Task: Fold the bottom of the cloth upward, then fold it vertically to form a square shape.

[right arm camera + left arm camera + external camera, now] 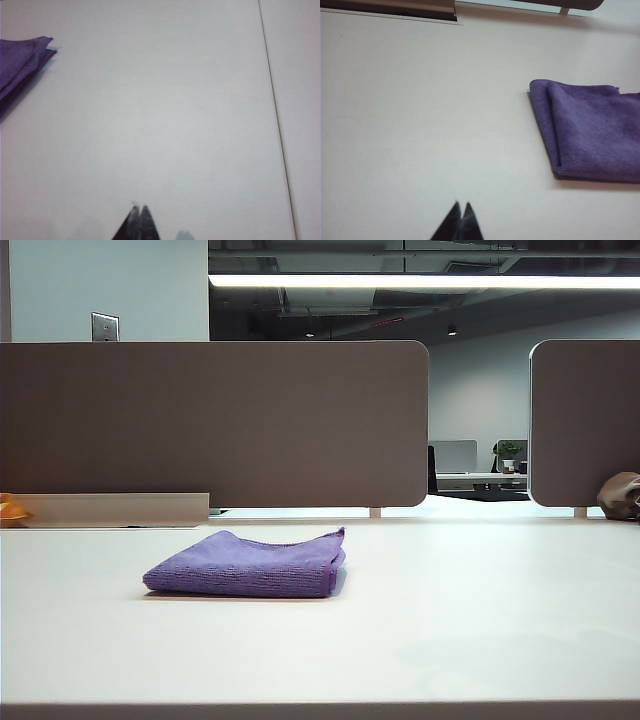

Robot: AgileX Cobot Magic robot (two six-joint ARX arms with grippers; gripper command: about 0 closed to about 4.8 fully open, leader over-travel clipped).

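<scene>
Only the wrist views show each pressed-together tool, left tool (461, 206) and right tool (138, 207), apart from the folded cloth (246, 565).

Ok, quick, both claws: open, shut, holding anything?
Left claw: shut, empty, over bare table beside the cloth.
Right claw: shut, empty, clear of the cloth.

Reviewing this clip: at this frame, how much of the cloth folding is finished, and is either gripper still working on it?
Done, by the look of it: the cloth lies on the table as a compact, layered, roughly square stack, stacked edges showing at its corner. In hand: nothing. The left gripper and right gripper are both shut, empty and apart from the cloth, over bare table. Left: no fold seems outstanding; at most the arms retract.
</scene>
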